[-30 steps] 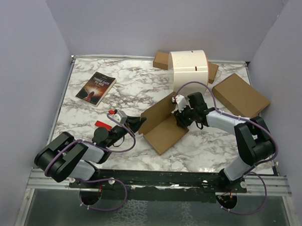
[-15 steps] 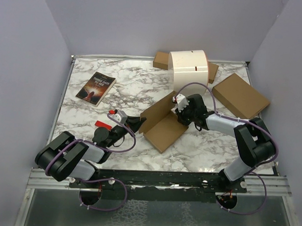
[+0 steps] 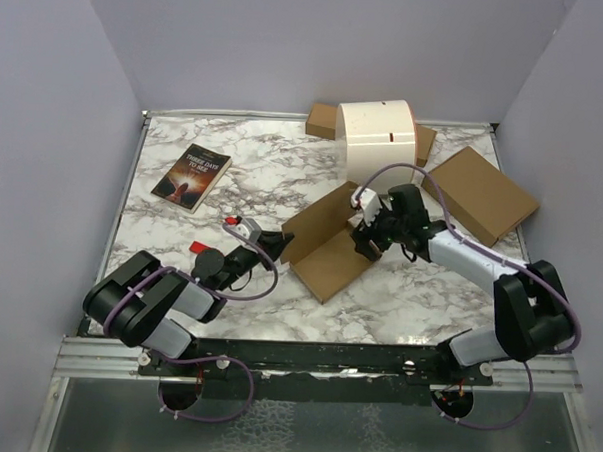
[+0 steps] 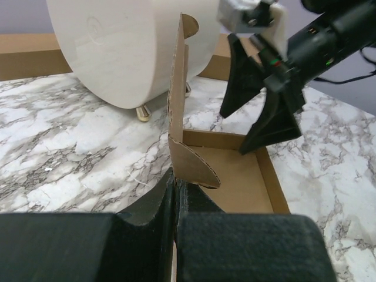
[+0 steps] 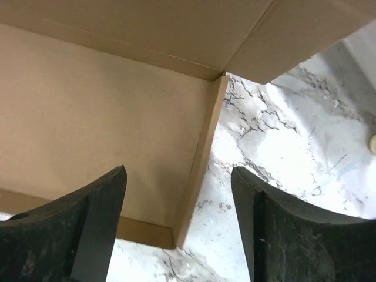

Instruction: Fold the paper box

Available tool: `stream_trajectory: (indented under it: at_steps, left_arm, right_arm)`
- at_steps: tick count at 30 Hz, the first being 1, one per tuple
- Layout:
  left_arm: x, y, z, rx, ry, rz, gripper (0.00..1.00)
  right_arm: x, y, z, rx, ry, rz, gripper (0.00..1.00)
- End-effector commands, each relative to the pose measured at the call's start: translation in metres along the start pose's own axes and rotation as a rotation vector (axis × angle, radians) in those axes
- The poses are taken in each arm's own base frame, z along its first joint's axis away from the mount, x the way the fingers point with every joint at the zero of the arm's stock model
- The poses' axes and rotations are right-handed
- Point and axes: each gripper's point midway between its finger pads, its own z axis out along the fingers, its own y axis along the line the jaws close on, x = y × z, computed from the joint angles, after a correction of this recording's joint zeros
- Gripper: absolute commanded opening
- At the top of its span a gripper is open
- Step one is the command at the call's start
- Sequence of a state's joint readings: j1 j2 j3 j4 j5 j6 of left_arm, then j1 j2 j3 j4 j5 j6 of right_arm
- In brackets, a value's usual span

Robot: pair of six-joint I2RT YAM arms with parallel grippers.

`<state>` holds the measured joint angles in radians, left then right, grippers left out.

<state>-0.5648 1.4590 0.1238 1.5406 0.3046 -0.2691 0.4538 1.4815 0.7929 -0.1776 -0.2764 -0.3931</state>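
Lying mid-table (image 3: 263, 184) in the top view, the paper box (image 3: 325, 252) shows one flap raised; left wrist view: left gripper (image 4: 176, 197) jaws clamped on that upright flap; right wrist view: right gripper (image 5: 177, 173) jaws apart above the box's low side wall.

A white marble-patterned tabletop with grey veins (image 3: 274, 175) is boxed in by a plain pale lavender left wall (image 3: 43, 175), a matching far wall (image 3: 319, 47) and a right wall (image 3: 586, 118). A black metal rail (image 3: 316, 353) runs along its near edge. The light is soft and even.
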Motion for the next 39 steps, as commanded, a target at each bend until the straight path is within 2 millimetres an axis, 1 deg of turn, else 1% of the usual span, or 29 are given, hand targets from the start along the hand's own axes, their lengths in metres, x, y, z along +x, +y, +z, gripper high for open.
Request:
stream_trajectory:
  at_steps: [1,4,7,9,12,15,16,18,20,21,22,25,26,27,28,29,31,33,35,36,39]
  left_arm:
    - [-0.052,-0.009,0.009,0.073,-0.204,0.105,0.0]
    - [-0.055,-0.003,0.011,0.075,-0.208,0.105,0.0]
    - [-0.058,0.001,0.015,0.105,-0.205,0.103,0.0]
    - [-0.058,0.001,0.019,0.151,-0.192,0.085,0.0]
    - [-0.053,0.001,0.025,0.233,-0.15,0.026,0.0]
    - [-0.047,0.001,0.029,0.291,-0.113,-0.002,0.0]
    - [-0.046,0.002,0.03,0.301,-0.106,-0.009,0.03]
    - [-0.047,0.006,0.033,0.298,-0.109,-0.012,0.14]
    - [-0.052,0.013,0.035,0.265,-0.125,-0.015,0.27]
    - [-0.055,0.017,0.035,0.238,-0.135,-0.017,0.35]
    - [-0.058,0.023,0.036,0.199,-0.141,-0.025,0.4]
    - [-0.067,0.043,0.038,0.071,-0.131,-0.031,0.51]
    - [-0.066,0.05,0.036,0.019,-0.109,-0.036,0.54]
    - [-0.057,0.059,0.033,-0.048,-0.053,-0.065,0.57]
    - [-0.058,0.066,0.029,-0.105,-0.035,-0.068,0.59]
    - [-0.055,0.074,0.023,-0.166,-0.005,-0.079,0.6]
    - [-0.057,0.083,0.009,-0.271,0.021,-0.082,0.65]
    - [-0.061,0.089,-0.008,-0.353,0.015,-0.082,0.68]
    - [-0.061,0.096,-0.025,-0.448,0.016,-0.113,0.72]
    - [-0.065,0.097,-0.033,-0.487,0.007,-0.134,0.73]
    - [-0.058,0.098,-0.05,-0.566,0.041,-0.211,0.73]
  right_arm:
    - [-0.011,-0.009,-0.03,-0.091,-0.072,-0.062,0.75]
    - [-0.005,-0.02,-0.045,-0.132,-0.1,-0.023,0.76]
    - [-0.012,-0.025,-0.062,-0.159,-0.167,-0.005,0.76]
    - [-0.024,-0.023,-0.075,-0.174,-0.23,-0.024,0.76]
    - [-0.044,-0.015,-0.093,-0.197,-0.327,-0.058,0.76]
    - [-0.061,-0.005,-0.106,-0.223,-0.406,-0.07,0.77]
    - [-0.065,-0.003,-0.109,-0.235,-0.424,-0.07,0.77]
    - [-0.073,0.001,-0.114,-0.262,-0.45,-0.061,0.77]
    - [-0.077,0.004,-0.116,-0.287,-0.461,-0.046,0.77]
    - [-0.078,0.005,-0.116,-0.302,-0.462,-0.039,0.77]
    - [-0.078,0.006,-0.116,-0.307,-0.462,-0.036,0.77]
    - [-0.076,0.004,-0.114,-0.286,-0.458,-0.035,0.78]
    - [-0.075,0.004,-0.114,-0.277,-0.46,-0.039,0.78]
    - [-0.074,0.004,-0.114,-0.274,-0.465,-0.046,0.78]
    - [-0.073,0.006,-0.115,-0.278,-0.472,-0.054,0.79]
    - [-0.074,0.008,-0.116,-0.284,-0.484,-0.066,0.79]
    - [-0.074,0.013,-0.117,-0.304,-0.5,-0.075,0.79]
    - [-0.075,0.017,-0.118,-0.32,-0.509,-0.079,0.79]
    - [-0.075,0.018,-0.118,-0.331,-0.511,-0.075,0.79]
    - [-0.075,0.019,-0.119,-0.334,-0.511,-0.073,0.79]
    - [-0.075,0.02,-0.12,-0.342,-0.514,-0.069,0.79]
